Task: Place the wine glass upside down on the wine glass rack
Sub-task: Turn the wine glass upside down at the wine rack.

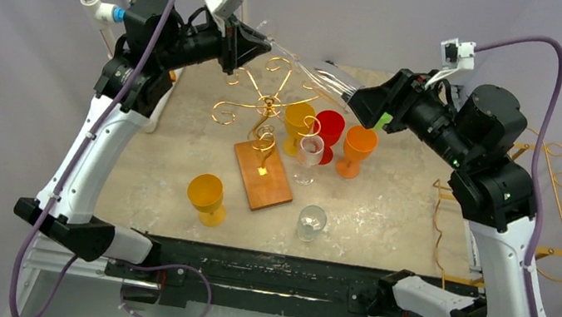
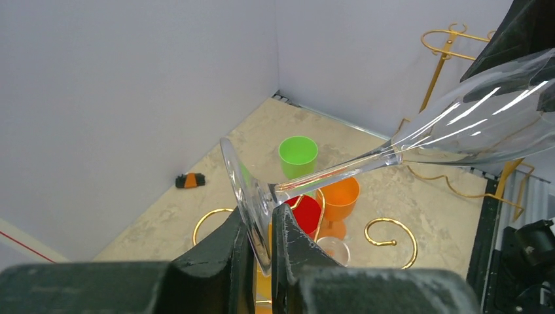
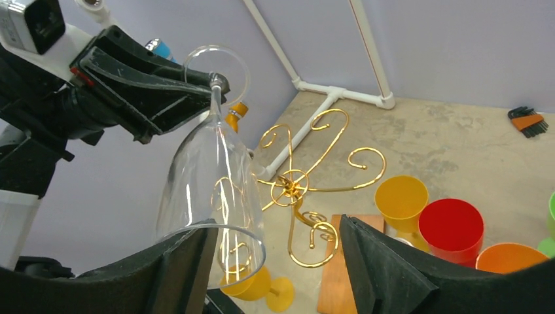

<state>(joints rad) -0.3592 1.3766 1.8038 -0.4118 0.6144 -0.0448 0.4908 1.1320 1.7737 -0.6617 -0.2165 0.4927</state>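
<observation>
Wine glass (image 1: 307,74), clear and long-stemmed, hangs nearly level in mid-air across the upper middle of the top view. It spans the gap between the two arms, above the gold wire rack (image 1: 264,110) with curled hooks on a wooden base. The left gripper (image 2: 260,226) is clamped narrow on the edge of the flat round foot (image 2: 239,176), seen at lower centre of its wrist view. The right gripper (image 3: 278,258) stands wide with one finger inside the bowl (image 3: 209,183) and the other outside it. The bowl sits around the finger at lower left of that view, and whether it touches cannot be told. This looks like a handover, with the weight going to the left arm. That hold is a pinch on a thin glass disc with the whole bowl levering against it. The right arm would therefore do best to draw straight back along the glass's axis, clear of the lip, before anything else moves. Then comes a slow turn to bring the foot uppermost, with the stem slid sideways into an open hook so the foot rests on the curl. The yellow, red and orange plastic goblets (image 1: 329,128) stand just below the path and should be avoided.
</observation>
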